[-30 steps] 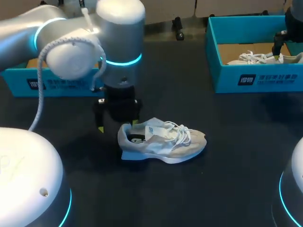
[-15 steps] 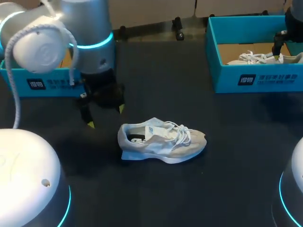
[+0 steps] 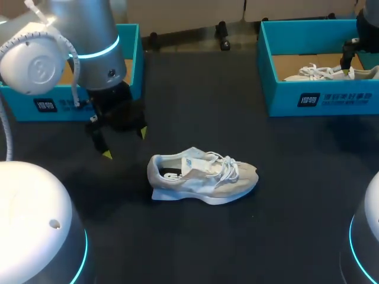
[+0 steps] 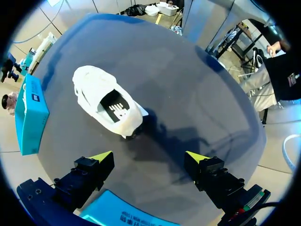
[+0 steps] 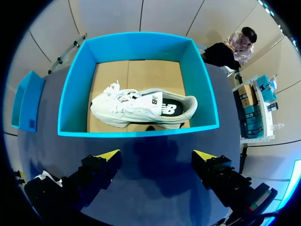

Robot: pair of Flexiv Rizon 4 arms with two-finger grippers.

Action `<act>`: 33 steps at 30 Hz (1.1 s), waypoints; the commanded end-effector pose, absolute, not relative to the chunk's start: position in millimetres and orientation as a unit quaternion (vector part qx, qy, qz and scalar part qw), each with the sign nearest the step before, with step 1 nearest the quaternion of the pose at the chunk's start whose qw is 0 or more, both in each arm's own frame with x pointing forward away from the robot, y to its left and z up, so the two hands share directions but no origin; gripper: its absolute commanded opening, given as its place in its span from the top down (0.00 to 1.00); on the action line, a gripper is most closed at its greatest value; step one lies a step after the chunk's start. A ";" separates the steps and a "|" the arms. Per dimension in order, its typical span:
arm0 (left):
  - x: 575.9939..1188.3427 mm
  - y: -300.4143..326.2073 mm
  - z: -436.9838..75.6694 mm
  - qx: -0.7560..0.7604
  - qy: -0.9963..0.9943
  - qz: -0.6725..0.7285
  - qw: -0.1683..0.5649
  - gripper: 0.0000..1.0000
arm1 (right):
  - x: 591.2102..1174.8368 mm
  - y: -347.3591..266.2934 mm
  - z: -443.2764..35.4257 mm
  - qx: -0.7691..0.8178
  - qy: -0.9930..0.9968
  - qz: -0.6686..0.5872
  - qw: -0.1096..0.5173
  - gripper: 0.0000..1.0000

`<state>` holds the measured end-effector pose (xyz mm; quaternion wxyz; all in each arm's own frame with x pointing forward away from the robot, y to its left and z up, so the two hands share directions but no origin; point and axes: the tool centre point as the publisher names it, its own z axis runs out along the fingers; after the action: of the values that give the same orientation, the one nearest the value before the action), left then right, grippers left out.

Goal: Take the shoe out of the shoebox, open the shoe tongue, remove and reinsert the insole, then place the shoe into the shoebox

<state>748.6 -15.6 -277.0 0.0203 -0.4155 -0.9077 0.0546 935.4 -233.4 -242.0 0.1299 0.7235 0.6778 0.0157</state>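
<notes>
— At the left of the worktop (image 3: 195,242), what do you see?
— A teal shoebox (image 3: 133,65). Just in front of it, my left gripper (image 3: 125,144) hangs above the dark surface, its yellow-tipped fingers spread with nothing between them.
— And the shoe?
— The pale shoe (image 3: 201,176) stands on its sole near the middle of the worktop, outside both boxes. Its heel is toward the left gripper but apart from it, and its toe points right. The laces (image 3: 225,163) lie loose, and the insole (image 4: 115,107), with dark print, shows through the opening.
— Farther right?
— A second teal box (image 3: 320,97) holds another pale shoe (image 5: 141,108) on its cardboard floor. The right gripper (image 5: 156,155) hangs in the air by that box, fingers wide apart, holding nothing.
</notes>
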 end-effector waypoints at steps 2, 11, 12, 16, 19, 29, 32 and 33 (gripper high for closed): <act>748.1 -15.3 -277.4 -0.416 -0.908 0.054 0.019 0.00 | 934.5 -233.3 -242.2 0.724 0.677 0.017 0.131 0.00; 765.0 -6.2 -286.2 -0.343 -0.928 0.120 0.086 0.00 | 934.5 -233.3 -242.2 0.724 0.677 0.017 0.131 0.00; 767.1 -5.1 -287.2 -0.337 -0.929 0.125 0.091 0.00 | 934.5 -233.3 -242.2 0.724 0.677 0.017 0.131 0.00; 770.4 0.6 -292.0 -0.313 -0.931 0.157 0.099 0.00 | 934.5 -233.3 -242.2 0.724 0.677 0.017 0.131 0.00; 770.8 4.1 -294.2 -0.295 -0.932 0.182 0.110 0.00 | 934.5 -233.3 -242.2 0.724 0.677 0.017 0.131 0.00; 769.6 15.5 -303.2 -0.245 -0.928 0.259 0.113 0.00 | 934.5 -233.3 -242.2 0.724 0.677 0.017 0.131 0.00; 770.1 18.7 -306.0 -0.227 -0.923 0.286 0.119 0.00 | 934.5 -233.3 -242.2 0.724 0.677 0.017 0.131 0.00; 769.9 19.8 -307.5 -0.222 -0.921 0.295 0.123 0.00 | 934.5 -233.3 -242.2 0.724 0.677 0.017 0.131 0.00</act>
<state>771.6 12.1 -300.5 0.1166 -0.2304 -0.9319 0.2547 935.4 -233.4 -242.0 0.1299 0.7235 0.6778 0.0157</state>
